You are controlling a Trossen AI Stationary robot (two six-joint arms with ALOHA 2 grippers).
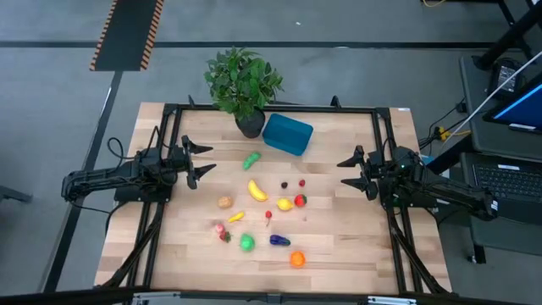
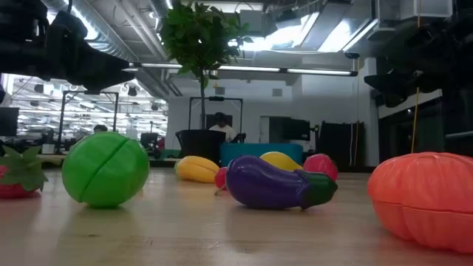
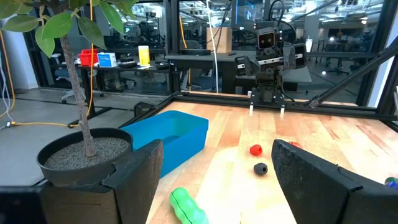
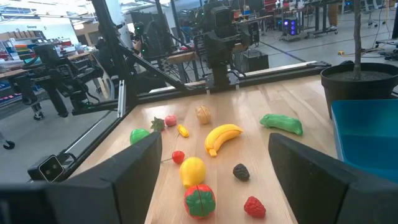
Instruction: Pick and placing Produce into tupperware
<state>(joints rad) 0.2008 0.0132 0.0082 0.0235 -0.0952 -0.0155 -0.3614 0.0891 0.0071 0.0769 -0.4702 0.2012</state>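
- Table of pale wood carries everything; nothing has been lifted, so by my reading the job stands at its very start.
- Left arm reaches in from the table's left edge; the left gripper hangs above the wood with its fingers spread and nothing between them.
- Right arm mirrors it from the right edge; the right gripper is likewise spread wide and holds nothing.
- Potted plant stands at the far edge and is no part of the work.
- Blue container sits just beside the pot, on its right. What shows of its inside in the left wrist view looks bare.
- Produce lies loose across the middle and near half of the table, all of it outside the container:
  - banana near the centre;
  - green pod closest to the container and near the left gripper;
  - green ball, orange piece and purple eggplant along the near side;
  - lemon and red tomato just beside each other, right of the banana.
- Next move, as I judge it: one arm should come down over a single piece, perhaps the green pod, close on it, and carry it clear of the plant to the container.
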